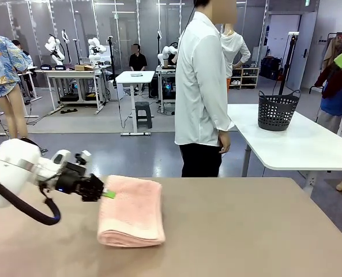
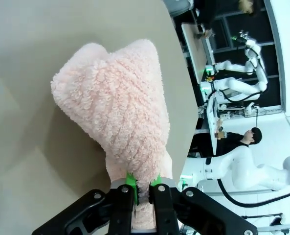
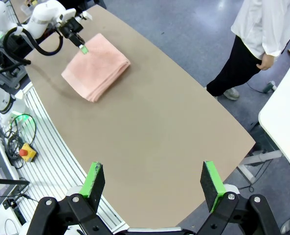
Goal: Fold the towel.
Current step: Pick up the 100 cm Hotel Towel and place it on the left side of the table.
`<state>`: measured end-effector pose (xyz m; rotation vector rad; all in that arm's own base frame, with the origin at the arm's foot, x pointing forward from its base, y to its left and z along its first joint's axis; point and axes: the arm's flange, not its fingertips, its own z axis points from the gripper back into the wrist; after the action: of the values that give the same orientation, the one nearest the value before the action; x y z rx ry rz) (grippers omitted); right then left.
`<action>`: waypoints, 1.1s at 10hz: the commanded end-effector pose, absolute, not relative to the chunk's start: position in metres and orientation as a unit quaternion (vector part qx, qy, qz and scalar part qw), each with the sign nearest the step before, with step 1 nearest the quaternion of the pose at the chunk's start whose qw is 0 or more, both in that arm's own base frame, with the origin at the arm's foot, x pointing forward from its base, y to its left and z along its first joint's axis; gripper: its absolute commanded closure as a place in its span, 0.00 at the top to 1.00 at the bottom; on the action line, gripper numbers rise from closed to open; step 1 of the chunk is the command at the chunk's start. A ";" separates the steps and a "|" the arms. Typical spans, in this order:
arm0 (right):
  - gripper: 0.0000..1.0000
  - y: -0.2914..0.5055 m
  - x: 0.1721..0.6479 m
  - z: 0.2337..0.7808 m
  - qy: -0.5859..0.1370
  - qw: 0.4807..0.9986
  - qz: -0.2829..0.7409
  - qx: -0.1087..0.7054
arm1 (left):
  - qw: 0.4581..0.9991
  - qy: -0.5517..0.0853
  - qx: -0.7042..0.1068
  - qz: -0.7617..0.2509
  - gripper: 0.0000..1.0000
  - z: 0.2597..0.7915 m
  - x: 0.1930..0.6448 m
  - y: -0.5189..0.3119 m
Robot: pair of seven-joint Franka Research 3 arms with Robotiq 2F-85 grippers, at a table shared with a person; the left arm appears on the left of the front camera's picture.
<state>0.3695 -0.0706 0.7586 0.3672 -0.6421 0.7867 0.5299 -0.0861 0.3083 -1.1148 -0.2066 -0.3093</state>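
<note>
A black slatted plastic basket (image 1: 278, 111) stood on a white table to the right of the person in a white shirt (image 1: 200, 86); what it held could not be made out from here. On the brown worktop (image 1: 245, 231) the light salmon-pink terry towel (image 1: 131, 211) lay folded into a thick rectangular pad of several layers toward the robot's left, its looped pile fluffy up close. The left gripper (image 1: 104, 194) was clamped on the towel's near left edge, green pads (image 2: 130, 181) pinching a bunched fold. The right gripper (image 3: 153, 180) hung high above the worktop, its 2 fingers spread wide, holding nothing.
</note>
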 end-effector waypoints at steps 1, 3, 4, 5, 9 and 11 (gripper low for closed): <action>1.00 -0.069 0.370 0.759 -0.304 0.859 0.375 0.173 | 0.837 -0.084 -0.519 -0.153 0.00 0.318 0.524 -0.047; 1.00 -0.069 0.370 0.759 -0.304 0.859 0.375 0.173 | 0.834 -0.104 -0.524 -0.142 0.00 0.327 0.527 0.009; 1.00 -0.069 0.370 0.759 -0.304 0.859 0.375 0.173 | 0.836 -0.106 -0.518 -0.145 0.00 0.329 0.527 0.038; 1.00 -0.069 0.370 0.759 -0.304 0.859 0.375 0.173 | 0.833 -0.108 -0.524 -0.141 0.00 0.330 0.527 0.066; 1.00 -0.069 0.370 0.759 -0.304 0.859 0.375 0.173 | 0.831 -0.093 -0.532 -0.135 0.00 0.338 0.512 0.163; 1.00 -0.069 0.370 0.759 -0.304 0.859 0.375 0.173 | 0.834 -0.069 -0.527 -0.146 0.00 0.335 0.508 0.190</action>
<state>0.3698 -0.0704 0.7586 0.3679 -0.6419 0.7876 0.5005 0.1831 0.3331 -1.1041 -0.1780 -0.2579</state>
